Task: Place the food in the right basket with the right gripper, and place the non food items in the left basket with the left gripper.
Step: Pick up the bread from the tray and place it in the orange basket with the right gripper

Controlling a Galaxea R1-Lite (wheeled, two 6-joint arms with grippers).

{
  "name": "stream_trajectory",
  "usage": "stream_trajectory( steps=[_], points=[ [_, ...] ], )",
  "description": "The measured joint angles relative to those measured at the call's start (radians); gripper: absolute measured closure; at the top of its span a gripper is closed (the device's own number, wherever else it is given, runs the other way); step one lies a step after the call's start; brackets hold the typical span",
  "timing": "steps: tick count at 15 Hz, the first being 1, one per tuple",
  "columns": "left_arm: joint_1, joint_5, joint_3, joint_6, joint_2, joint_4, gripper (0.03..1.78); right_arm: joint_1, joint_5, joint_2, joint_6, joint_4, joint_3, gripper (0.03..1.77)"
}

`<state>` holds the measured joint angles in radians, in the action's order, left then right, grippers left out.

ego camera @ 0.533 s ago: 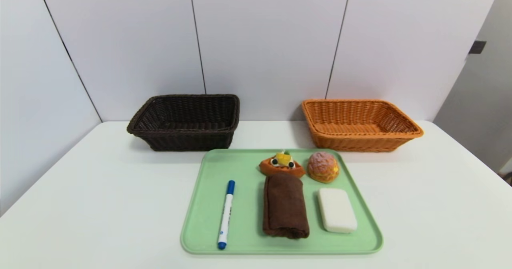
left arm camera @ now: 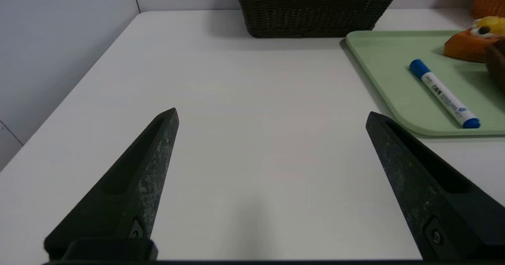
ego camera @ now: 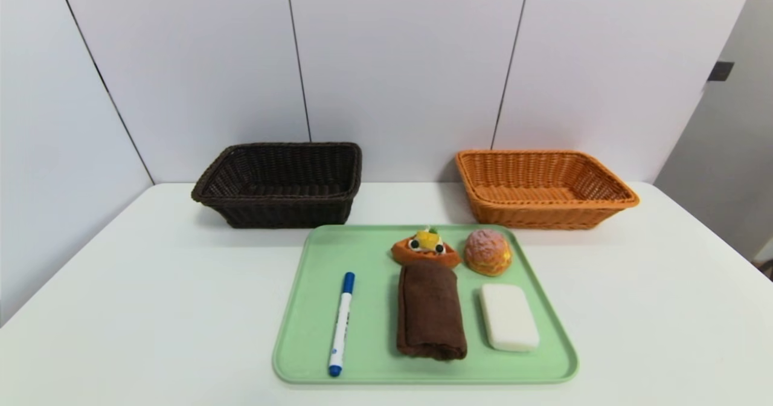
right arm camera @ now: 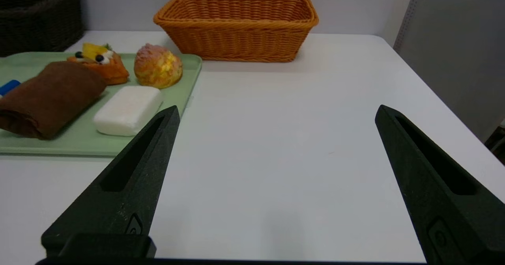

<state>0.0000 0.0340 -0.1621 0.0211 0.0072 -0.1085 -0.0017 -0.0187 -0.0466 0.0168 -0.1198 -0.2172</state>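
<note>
On a green tray (ego camera: 302, 327) lie the food, an orange tart (ego camera: 425, 248) and a pink puff bun (ego camera: 488, 252), and the non food items: a rolled brown towel (ego camera: 430, 316), a white bar (ego camera: 509, 317) and a blue-capped marker (ego camera: 341, 322). The dark left basket (ego camera: 281, 182) and the orange right basket (ego camera: 540, 185) stand empty behind the tray. Neither arm shows in the head view. My left gripper (left arm camera: 271, 115) hovers open over bare table to the left of the tray. My right gripper (right arm camera: 276, 113) hovers open over the table to the right of the tray. Neither holds anything.
The white table (ego camera: 151, 309) has wall panels close behind the baskets and along its left side. Its right edge drops off next to a grey wall (right arm camera: 453, 48).
</note>
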Motion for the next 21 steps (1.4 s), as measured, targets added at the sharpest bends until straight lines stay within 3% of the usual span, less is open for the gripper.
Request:
stream_trajectory(
  steps=[3,5,9,12,17,21],
  points=[
    [-0.001,0.065,-0.212,0.0,0.073,-0.173,0.12,-0.015,-0.065,-0.141,0.0,-0.166,-0.261,0.09],
    [-0.002,0.096,-0.326,0.0,0.178,-0.225,0.12,-0.031,-0.096,-0.277,0.0,-0.25,-0.427,0.09],
    [-0.003,0.168,-0.522,0.001,0.463,-0.244,0.12,-0.037,-0.114,-0.63,-0.001,-0.361,-0.763,0.09],
    [-0.005,0.187,-0.622,0.005,0.699,-0.223,0.12,0.026,-0.114,-0.901,-0.039,-0.403,-0.954,0.09],
    [-0.026,0.173,-0.763,0.01,0.981,-0.247,0.12,0.243,-0.115,-1.327,-0.293,-0.59,-1.394,0.09],
    [-0.134,0.169,-0.877,0.068,1.091,-0.343,0.12,0.462,-0.111,-1.58,-0.61,-0.825,-1.684,0.09]
  ],
)
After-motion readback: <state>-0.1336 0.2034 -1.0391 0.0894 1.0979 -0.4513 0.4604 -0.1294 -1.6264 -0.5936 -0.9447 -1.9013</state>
